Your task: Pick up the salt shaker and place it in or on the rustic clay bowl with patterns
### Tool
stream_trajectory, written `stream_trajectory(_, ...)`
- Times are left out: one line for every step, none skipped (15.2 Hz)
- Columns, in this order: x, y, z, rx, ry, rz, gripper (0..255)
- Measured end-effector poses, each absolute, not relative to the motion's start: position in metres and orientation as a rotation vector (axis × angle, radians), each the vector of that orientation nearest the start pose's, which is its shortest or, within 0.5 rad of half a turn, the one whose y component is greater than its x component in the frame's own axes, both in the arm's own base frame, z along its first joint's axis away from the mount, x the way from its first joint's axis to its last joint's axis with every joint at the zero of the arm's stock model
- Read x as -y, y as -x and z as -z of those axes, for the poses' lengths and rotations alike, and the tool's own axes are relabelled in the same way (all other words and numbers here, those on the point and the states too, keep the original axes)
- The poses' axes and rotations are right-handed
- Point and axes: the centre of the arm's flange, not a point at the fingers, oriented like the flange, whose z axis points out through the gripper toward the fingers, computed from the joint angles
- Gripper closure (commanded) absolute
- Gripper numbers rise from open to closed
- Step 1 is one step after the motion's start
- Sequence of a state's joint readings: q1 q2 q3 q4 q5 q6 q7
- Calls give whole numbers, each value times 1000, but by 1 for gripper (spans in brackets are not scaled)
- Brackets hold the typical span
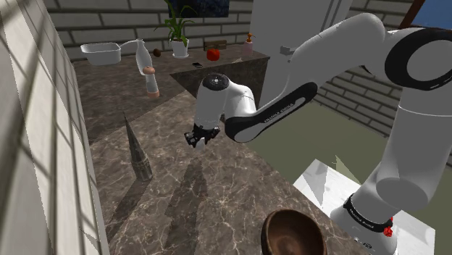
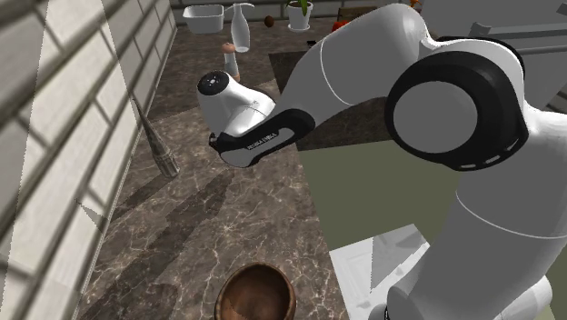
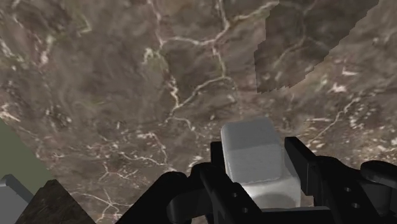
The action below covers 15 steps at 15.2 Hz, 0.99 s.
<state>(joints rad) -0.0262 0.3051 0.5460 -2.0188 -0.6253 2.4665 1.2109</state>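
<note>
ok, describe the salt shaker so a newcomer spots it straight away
Follow the white arm out over the dark marble counter to its black hand. The salt shaker is the pale grey block clasped between the fingers. Unlike the tall dark cone by the wall and the round brown bowl, it is boxy and pale.

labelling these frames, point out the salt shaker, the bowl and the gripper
salt shaker [image 3: 253, 156]: wrist view, its pale upper face
bowl [image 1: 293, 233]: shoulder view, its bare inside
gripper [image 1: 198, 138]: shoulder view, between its fingertips
</note>
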Motion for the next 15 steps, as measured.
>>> stream_trajectory(-293, -537, -345, -426, 3088, 549, 255)
stream_trajectory(-294, -538, -349, -426, 3088, 549, 255)
stream_trajectory(-294, -538, -355, -426, 3088, 549, 255)
stream_trajectory(-293, -538, -361, -426, 3088, 549, 255)
stream_trajectory(-293, -538, -366, -426, 3088, 549, 255)
stream_trajectory(-292, -539, -371, -426, 3088, 549, 255)
stream_trajectory(-292, -539, -376, -426, 3088, 549, 255)
stream_trajectory(-293, -539, -382, -426, 3088, 549, 255)
stream_trajectory(-293, -539, -386, -426, 3088, 549, 255)
stream_trajectory(-293, -539, -392, -426, 3088, 549, 255)
stream_trajectory(-292, -538, -397, -426, 3088, 549, 255)
stream_trajectory(-292, -538, -403, -426, 3088, 549, 255)
stream_trajectory(-292, -538, -408, -426, 3088, 549, 255)
stream_trajectory(-293, -538, -413, -426, 3088, 549, 255)
stream_trajectory(-292, -539, -418, -426, 3088, 549, 255)
